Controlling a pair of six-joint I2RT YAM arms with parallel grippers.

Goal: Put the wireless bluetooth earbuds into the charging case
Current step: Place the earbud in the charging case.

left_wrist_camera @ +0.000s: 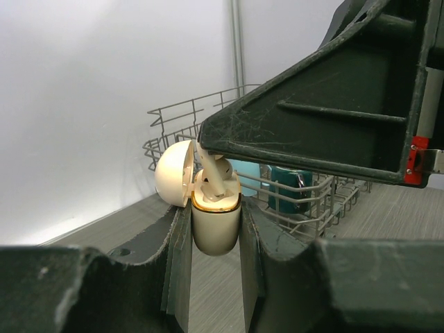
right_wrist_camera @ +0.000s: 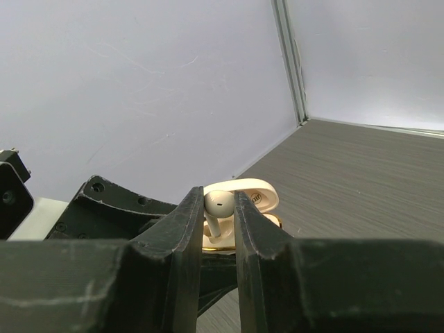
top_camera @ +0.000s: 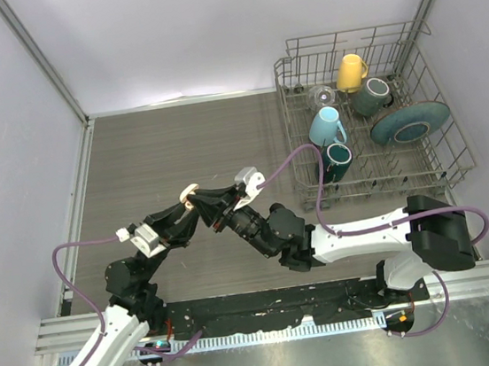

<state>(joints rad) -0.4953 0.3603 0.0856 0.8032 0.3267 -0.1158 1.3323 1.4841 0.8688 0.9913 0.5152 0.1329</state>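
Your left claw [left_wrist_camera: 216, 220] is clamped on the cream-white charging case [left_wrist_camera: 215, 239]. The case sits upright with its lid [left_wrist_camera: 173, 173] swung open, raised above the tabletop [top_camera: 178, 146]. Your right claw [right_wrist_camera: 219, 211] is closed tight on one cream-white earbud [right_wrist_camera: 220, 202], stem down, reaching into the case's open mouth. You cannot tell whether it is seated.

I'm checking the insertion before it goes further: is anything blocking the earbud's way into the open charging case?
Nothing visible does. The case, held upright in the left fingers, has its lid swung aside, and the cream-white earbud pinched in the right fingers has its stem right at the opening.
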